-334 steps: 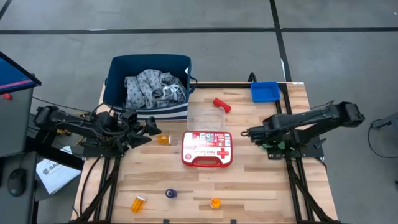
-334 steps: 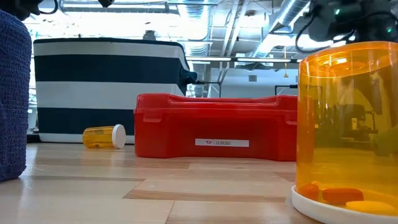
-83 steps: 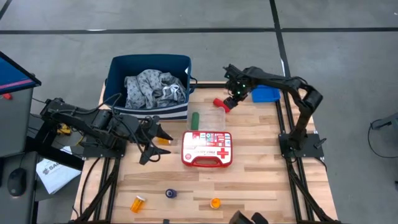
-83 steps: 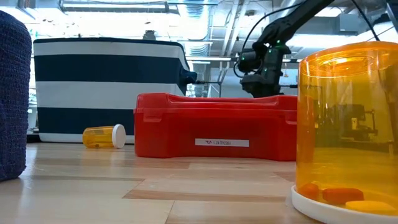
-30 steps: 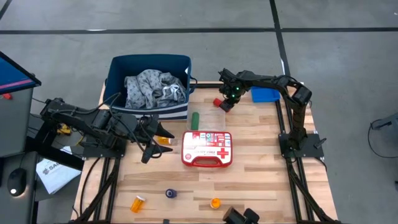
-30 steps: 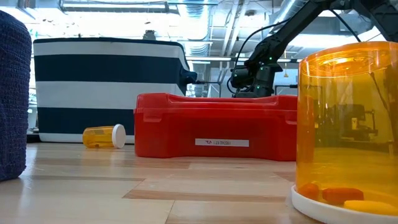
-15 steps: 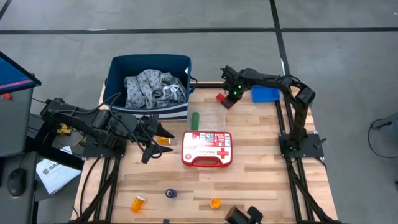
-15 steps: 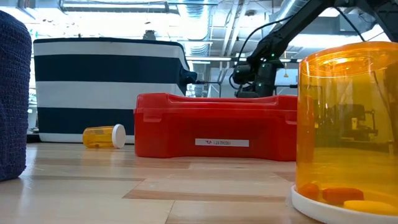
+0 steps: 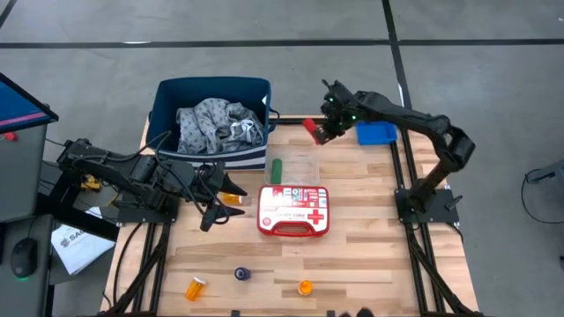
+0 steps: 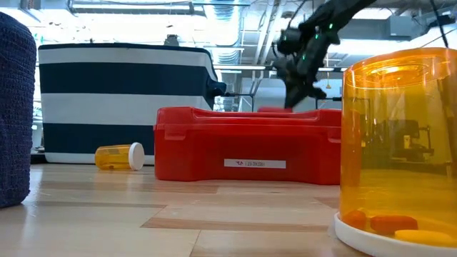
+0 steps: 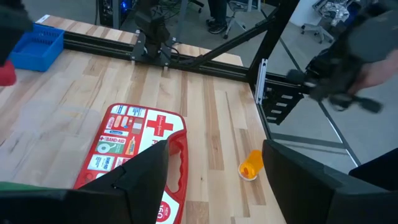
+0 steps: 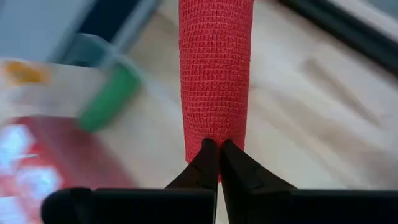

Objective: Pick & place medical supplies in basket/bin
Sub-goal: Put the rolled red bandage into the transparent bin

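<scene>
Jaws of the right gripper [image 9: 322, 129] pinch the red cylinder [image 9: 312, 130] above the surface's far edge, between basket [image 9: 167, 97] and bin [image 9: 375, 131]. Left gripper [image 9: 218, 193], jaws spread, waits near an orange pill bottle [image 9: 233, 199].

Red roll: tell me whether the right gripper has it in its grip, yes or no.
Yes. In the right wrist view the right gripper is pinched shut on the end of the red roll, held clear of the wooden table.

We see the right gripper [image 9: 319, 129] gripping a red cylinder [image 9: 311, 130] between the basket [image 9: 211, 91] and the bin [image 9: 375, 132].
</scene>
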Tool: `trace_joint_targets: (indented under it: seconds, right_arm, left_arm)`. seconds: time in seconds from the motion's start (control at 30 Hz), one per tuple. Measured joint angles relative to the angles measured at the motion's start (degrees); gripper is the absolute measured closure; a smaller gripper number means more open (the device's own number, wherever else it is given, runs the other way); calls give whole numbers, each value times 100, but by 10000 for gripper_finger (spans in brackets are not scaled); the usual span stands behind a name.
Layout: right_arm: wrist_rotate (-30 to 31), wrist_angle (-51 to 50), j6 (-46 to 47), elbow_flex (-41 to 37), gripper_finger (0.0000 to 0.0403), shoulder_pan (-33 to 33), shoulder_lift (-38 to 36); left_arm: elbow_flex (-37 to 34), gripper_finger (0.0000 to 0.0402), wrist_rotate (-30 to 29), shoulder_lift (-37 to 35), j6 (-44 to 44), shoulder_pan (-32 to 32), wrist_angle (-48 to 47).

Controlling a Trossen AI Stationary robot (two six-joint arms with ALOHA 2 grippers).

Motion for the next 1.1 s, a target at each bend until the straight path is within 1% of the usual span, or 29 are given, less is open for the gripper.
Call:
trace_joint_targets:
  seconds: [0.07,0.17,0.37,0.5,0.57,0.73,0.9,1.1]
  right_arm:
    - [-86,26,408,0,403,259,-182]
    - [-29,26,1050,0,403,746,-373]
    - [381,17,2499,0,403,1739,-414]
    - [899,222,3585,0,403,2244,-414]
    - [1065,391,4035,0,402,2387,-414]
    - [1251,886,4935,4,402,2555,-308]
    - [1326,861,5581,-7,402,2820,108]
    - [1492,1395,6315,-5,402,3121,746]
  left_arm:
    - [0,151,0,0,2,0,-4]
    - [0,151,-2,0,4,-1,-8]
    - [0,151,218,0,4,-9,-15]
    - [0,151,363,0,11,-9,-15]
    - [0,151,492,0,75,-9,-17]
    - [0,151,677,0,239,-9,-18]
    - [0,151,834,-1,451,-9,-20]
    - [0,151,846,0,589,-9,-54]
